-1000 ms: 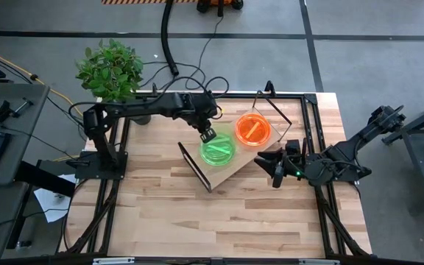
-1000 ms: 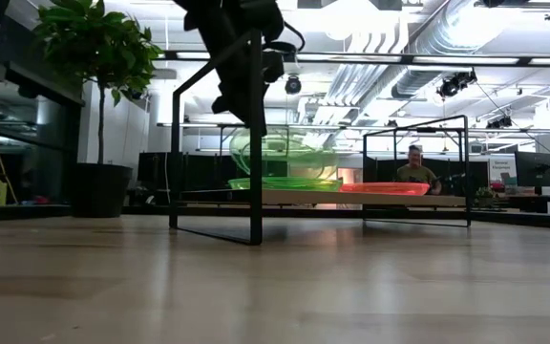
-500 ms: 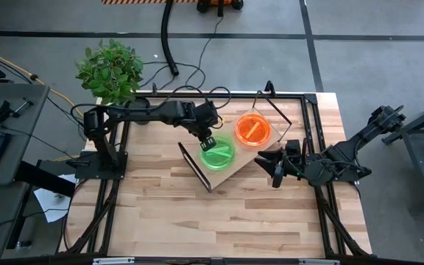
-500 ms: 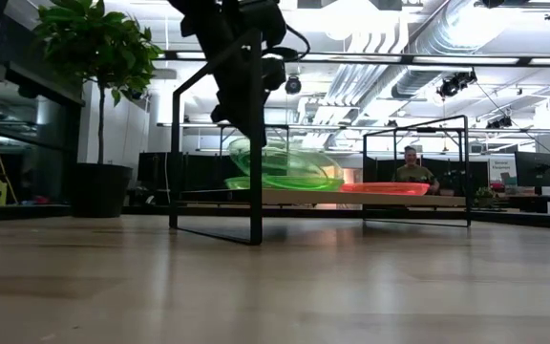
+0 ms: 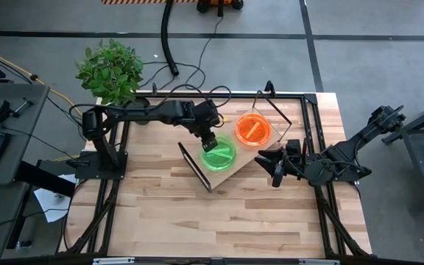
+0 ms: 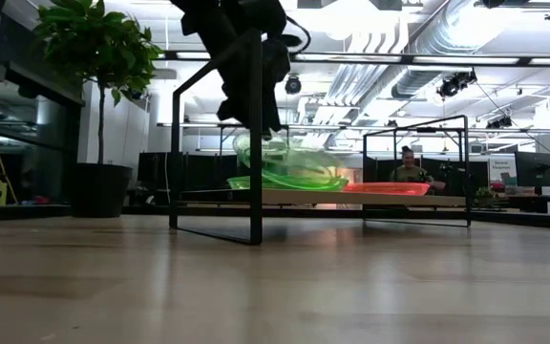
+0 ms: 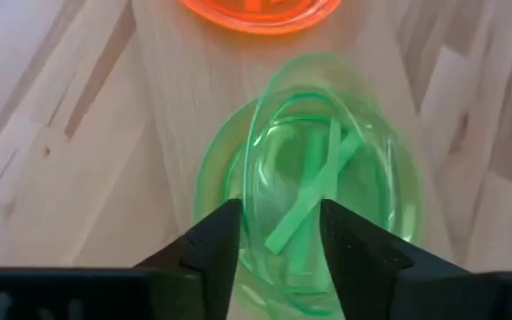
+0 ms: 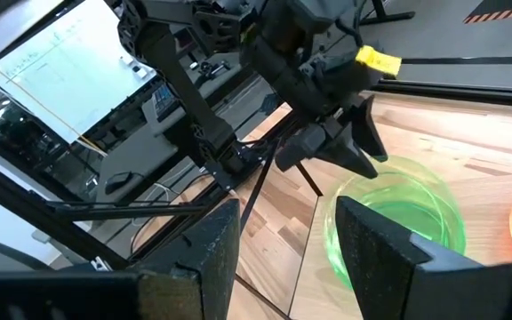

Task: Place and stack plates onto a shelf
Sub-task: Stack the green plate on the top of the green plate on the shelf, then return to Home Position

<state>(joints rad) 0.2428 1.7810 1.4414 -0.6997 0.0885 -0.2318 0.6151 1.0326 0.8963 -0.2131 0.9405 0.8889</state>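
A: Where do things stand with the plates?

B: Both colours are on the shelf (image 5: 230,165). The green plates (image 5: 218,154) sit toward its left end and the orange plates (image 5: 252,129) toward its far right end, a short gap between them. From above I see only those two spots, and nothing on the bare table (image 5: 160,213).

A: So all the plates are stacked?

B: Probably most of them, but I can't count layers. In the low view the green pile is smeared, with one plate tilted on top rather than lying flat, so it may not have settled.

A: And the arms?

B: The left gripper (image 7: 278,236) hangs right over the back-left rim of the green pile with its fingers spread; the plate shows between them, pinched by neither. The right gripper (image 5: 277,166) waits beside the shelf's right end, fingers apart, holding nothing.

A: What's left?

B: I'd judge little: the top green plate has to lie flat, then the left arm lifts clear.
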